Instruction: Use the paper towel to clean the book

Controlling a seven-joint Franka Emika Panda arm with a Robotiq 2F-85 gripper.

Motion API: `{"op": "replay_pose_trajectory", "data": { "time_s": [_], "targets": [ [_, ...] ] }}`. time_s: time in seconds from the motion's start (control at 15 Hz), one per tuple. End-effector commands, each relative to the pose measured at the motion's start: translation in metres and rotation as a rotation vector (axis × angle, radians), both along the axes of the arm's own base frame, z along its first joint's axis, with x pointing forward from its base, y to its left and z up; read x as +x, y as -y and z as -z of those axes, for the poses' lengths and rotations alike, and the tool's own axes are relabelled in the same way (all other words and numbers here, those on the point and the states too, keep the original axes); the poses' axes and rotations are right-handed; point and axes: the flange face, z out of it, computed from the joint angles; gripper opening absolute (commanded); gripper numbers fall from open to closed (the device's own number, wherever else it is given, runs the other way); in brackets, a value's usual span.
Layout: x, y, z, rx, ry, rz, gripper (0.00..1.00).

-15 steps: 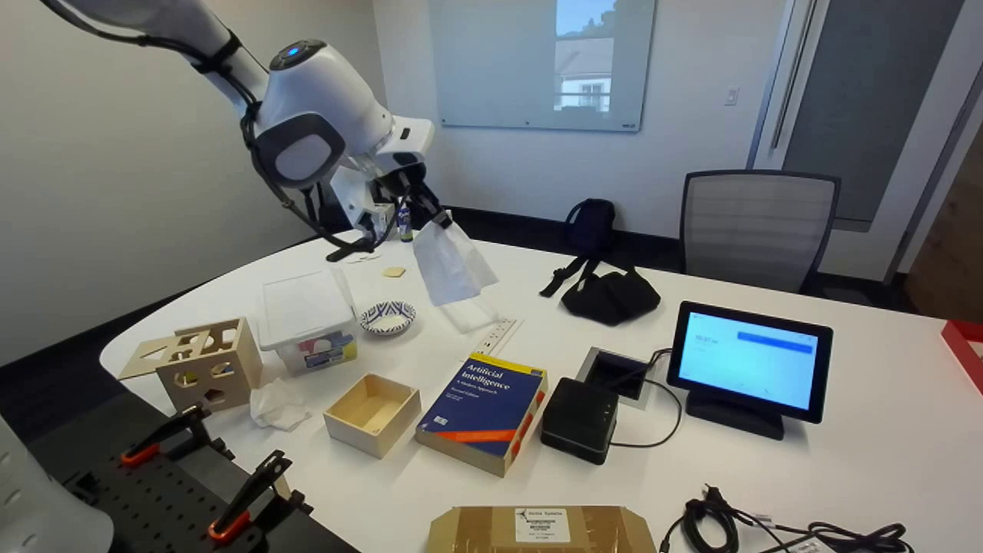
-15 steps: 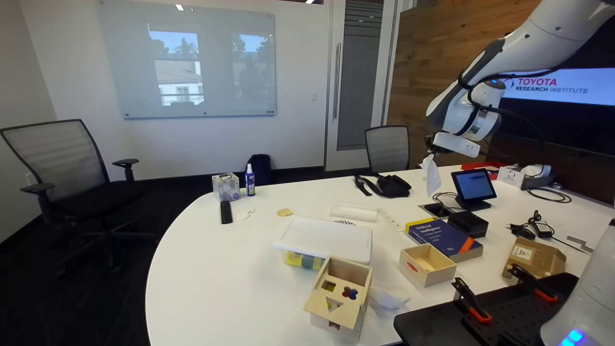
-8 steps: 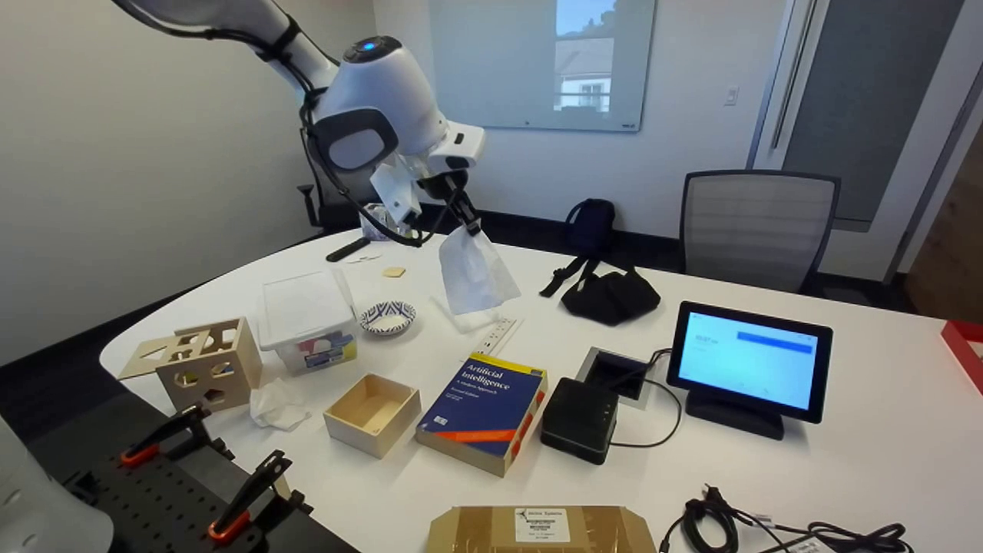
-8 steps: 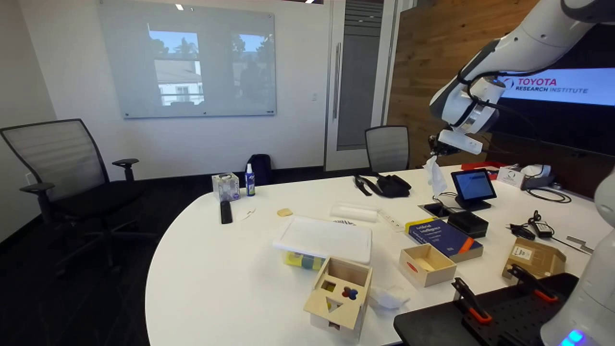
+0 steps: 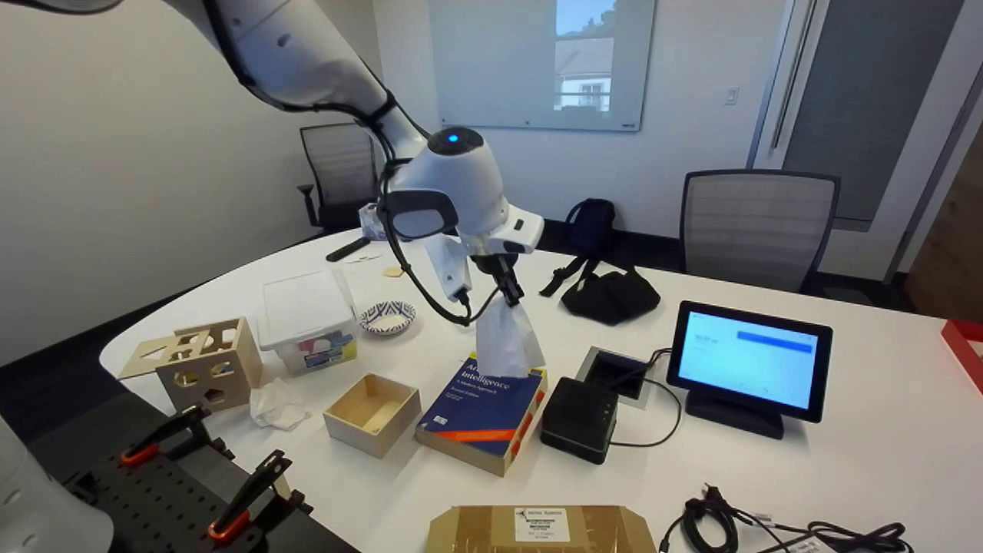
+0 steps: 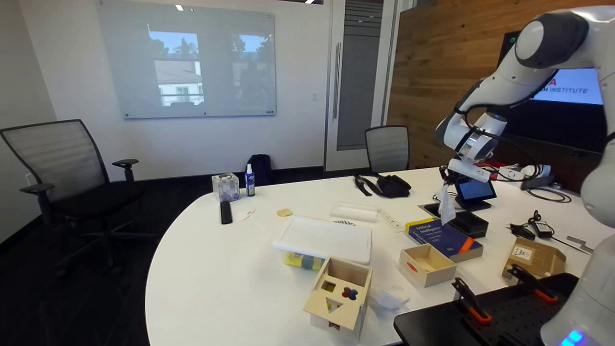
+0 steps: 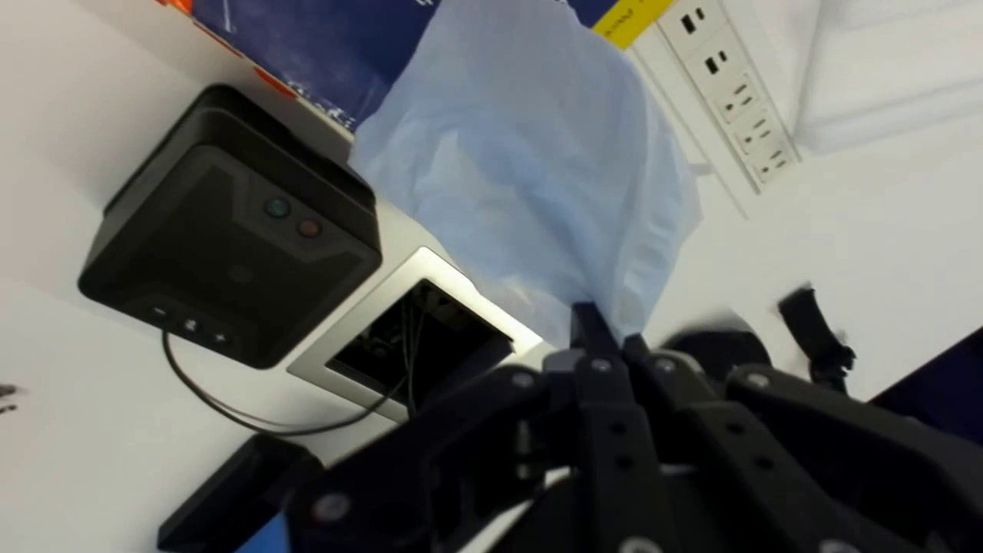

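My gripper (image 5: 513, 299) is shut on the top of the white paper towel (image 5: 507, 342), which hangs down from the fingertips. In the wrist view the gripper (image 7: 612, 326) pinches the gathered end of the paper towel (image 7: 530, 153). The dark blue book (image 5: 484, 407) lies flat on the table, with a yellow band at its far end and an orange stripe near its near end. The towel hides part of the book's far end in an exterior view. The book also shows in another exterior view (image 6: 439, 235). I cannot tell whether the towel's lower edge touches it.
A black box device (image 5: 580, 420) stands close beside the book, near a table cable opening (image 7: 430, 330). An open wooden box (image 5: 372, 415) is on the book's other side. A crumpled white tissue (image 5: 278, 405) lies by the wooden shape cube (image 5: 211, 365). A tablet (image 5: 749, 361) stands beyond.
My gripper has carried the paper towel across and downward, from the far part of the table to low above the book's far end. The book has not moved.
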Motion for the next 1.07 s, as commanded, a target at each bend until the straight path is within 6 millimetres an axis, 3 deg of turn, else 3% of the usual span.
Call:
{"op": "replay_pose_trajectory", "data": {
  "time_s": [0.0, 0.4, 0.67, 1.0],
  "targets": [
    [0.014, 0.022, 0.045, 0.054, -0.04, 0.013, 0.0],
    [0.043, 0.017, 0.101, 0.089, -0.12, -0.041, 0.0],
    [0.065, -0.006, 0.128, 0.114, -0.205, -0.1, 0.0],
    [0.072, -0.031, 0.16, 0.192, -0.371, -0.181, 0.0]
  ]
}}
